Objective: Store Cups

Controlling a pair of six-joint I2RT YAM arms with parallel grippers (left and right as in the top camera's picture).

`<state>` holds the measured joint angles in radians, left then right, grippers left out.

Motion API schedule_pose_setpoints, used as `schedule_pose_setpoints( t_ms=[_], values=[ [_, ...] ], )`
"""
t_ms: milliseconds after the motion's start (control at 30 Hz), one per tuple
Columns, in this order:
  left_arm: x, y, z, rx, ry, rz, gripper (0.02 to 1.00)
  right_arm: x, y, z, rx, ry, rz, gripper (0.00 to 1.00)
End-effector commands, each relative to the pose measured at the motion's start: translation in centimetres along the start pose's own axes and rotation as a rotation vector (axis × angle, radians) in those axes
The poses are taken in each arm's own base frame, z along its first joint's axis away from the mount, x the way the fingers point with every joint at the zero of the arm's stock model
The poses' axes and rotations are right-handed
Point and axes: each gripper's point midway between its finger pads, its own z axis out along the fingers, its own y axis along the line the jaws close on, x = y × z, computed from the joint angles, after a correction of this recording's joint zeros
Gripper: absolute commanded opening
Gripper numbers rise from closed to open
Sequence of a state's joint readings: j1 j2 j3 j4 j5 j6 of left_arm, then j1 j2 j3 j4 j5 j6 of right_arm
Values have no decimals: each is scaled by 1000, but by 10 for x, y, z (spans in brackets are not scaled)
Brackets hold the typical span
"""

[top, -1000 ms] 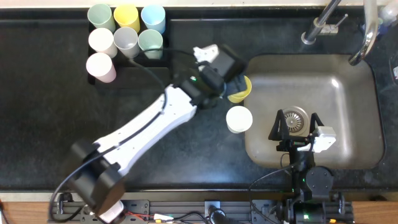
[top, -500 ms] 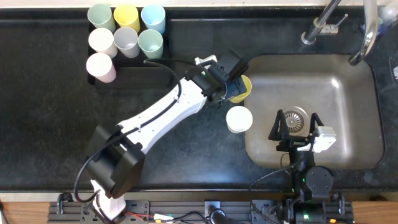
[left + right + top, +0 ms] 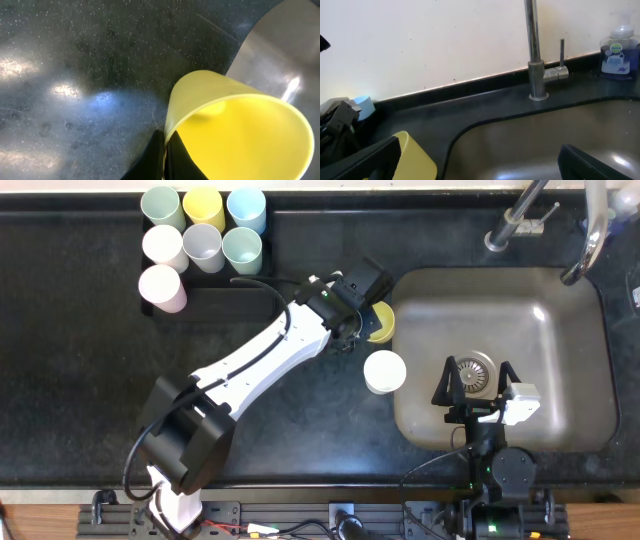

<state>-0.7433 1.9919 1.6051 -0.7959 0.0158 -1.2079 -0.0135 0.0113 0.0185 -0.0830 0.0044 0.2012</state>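
A yellow cup (image 3: pixel 379 324) (image 3: pixel 240 125) sits at the counter's edge beside the sink's left rim. My left gripper (image 3: pixel 366 306) (image 3: pixel 165 147) is shut on its rim, one finger inside the cup and one outside. Just in front of it a white cup (image 3: pixel 384 371) stands at the sink's edge. At the back left, a black rack (image 3: pixel 230 292) holds several pastel cups (image 3: pixel 203 242). My right gripper (image 3: pixel 476 383) hangs open over the sink basin near the drain, with nothing between its fingers (image 3: pixel 367 160). The yellow cup (image 3: pixel 415 156) also shows in the right wrist view.
The steel sink (image 3: pixel 560 330) takes up the right side, with a drain (image 3: pixel 476 370). A faucet (image 3: pixel 520 215) (image 3: pixel 535 55) and a soap bottle (image 3: pixel 620 50) stand behind it. The dark counter (image 3: pixel 90 390) lies open to the left of the left arm.
My left arm moved only slightly and its gripper closed on the yellow cup's rim. The cup is still partly hidden by the gripper. The right arm has kept still.
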Motion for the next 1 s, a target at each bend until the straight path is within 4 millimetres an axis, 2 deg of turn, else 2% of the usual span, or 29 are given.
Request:
schedule_pose_setpoints(
  t_ms=[33,100,233,333,467,633,733,800,1000],
  values=[
    [-8,-7,-1,12,-26,-29,36,3,-2,0,6,-1,-6,998],
    [-15,-7,-5,13,-44,-37,36,3,-2,0,6,-1,-6,998],
    [-45,13,-44,-41,-92,-96,36,3,-2,0,6,-1,-6,996],
    [-73,45,-75,-90,-120,-175,36,3,-2,0,6,-1,-6,996],
    [-112,101,-101,-183,-145,-312,38,3,-2,0,6,-1,-6,998],
    [-155,158,-117,-241,-164,-430,36,3,-2,0,6,-1,-7,993],
    [-171,186,-124,-256,-163,-518,36,3,-2,0,6,-1,-6,998],
    [-178,201,-128,-257,-153,-568,38,3,-2,0,5,-1,-6,996],
    [-192,227,-121,-273,-132,-634,36,3,-2,0,6,-1,-7,998]
  ],
)
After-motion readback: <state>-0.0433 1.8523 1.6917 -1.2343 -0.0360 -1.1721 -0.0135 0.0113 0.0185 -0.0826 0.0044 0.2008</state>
